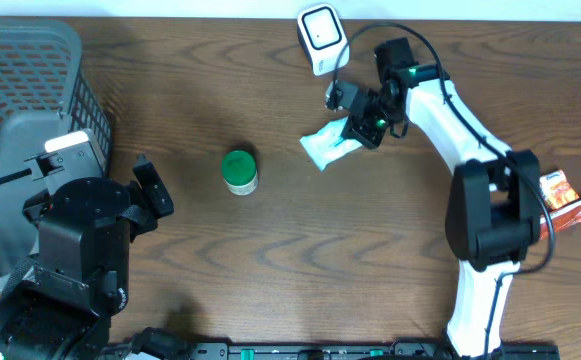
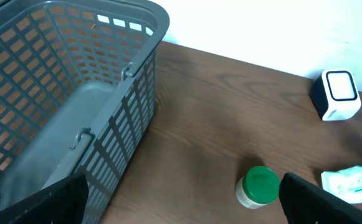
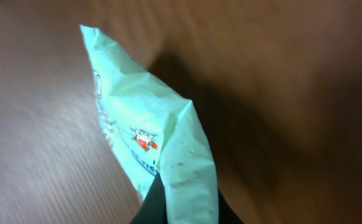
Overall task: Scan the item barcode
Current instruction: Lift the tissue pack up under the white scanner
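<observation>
My right gripper point(image 1: 363, 128) is shut on one end of a pale green packet point(image 1: 325, 146), which hangs just below the white barcode scanner point(image 1: 320, 36) at the table's far edge. In the right wrist view the packet point(image 3: 144, 118), with a small red print, sticks out of the closed gripper point(image 3: 181, 208) above the wood. No barcode shows in any view. My left gripper point(image 2: 181, 202) stands open and empty at the near left. In its view the scanner point(image 2: 337, 93) is at the far right and the packet point(image 2: 354, 184) below it.
A jar with a green lid point(image 1: 238, 170) stands mid-table, well to the right of my left gripper. A grey plastic basket point(image 1: 30, 60) fills the left side. A red snack packet point(image 1: 573, 200) lies at the right edge.
</observation>
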Motion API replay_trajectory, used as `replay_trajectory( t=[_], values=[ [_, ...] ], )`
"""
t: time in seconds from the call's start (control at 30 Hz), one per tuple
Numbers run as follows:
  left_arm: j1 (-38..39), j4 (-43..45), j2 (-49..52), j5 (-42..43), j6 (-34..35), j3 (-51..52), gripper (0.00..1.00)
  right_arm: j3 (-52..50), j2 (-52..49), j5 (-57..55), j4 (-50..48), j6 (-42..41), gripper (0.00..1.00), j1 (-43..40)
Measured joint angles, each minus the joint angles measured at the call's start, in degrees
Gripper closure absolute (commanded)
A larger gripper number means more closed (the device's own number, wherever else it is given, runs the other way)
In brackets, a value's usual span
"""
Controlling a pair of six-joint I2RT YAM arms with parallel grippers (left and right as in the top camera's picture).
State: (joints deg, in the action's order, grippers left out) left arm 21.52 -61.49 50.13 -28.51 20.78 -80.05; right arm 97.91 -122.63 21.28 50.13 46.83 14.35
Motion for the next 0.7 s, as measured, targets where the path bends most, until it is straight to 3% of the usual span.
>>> replay_trajectory(
  t=[0.13, 0.23, 0.4, 0.7],
  values=[
    [0.00, -0.02, 0.00, 0.00, 0.00, 0.00, 0.02, 0.00, 6.23, -15.43, 0.44, -2.47, 0.99, 3.17],
    [0.00, 0.00, 0.00, 0.00, 0.00, 0.00, 0.02, 0.00, 11.65, -35.58, 0.31, -3.39, 0.99, 6.93],
    [0.00, 0.00, 0.00, 0.00, 0.00, 0.00, 0.02, -0.07, 12.81, -54.38, 0.20, -5.29, 0.99, 10.73],
    [0.00, -0.02, 0.00, 0.00, 0.00, 0.00, 0.02, -0.39, 12.76, -61.79, 6.10, -17.25, 0.99, 12.92]
  ],
)
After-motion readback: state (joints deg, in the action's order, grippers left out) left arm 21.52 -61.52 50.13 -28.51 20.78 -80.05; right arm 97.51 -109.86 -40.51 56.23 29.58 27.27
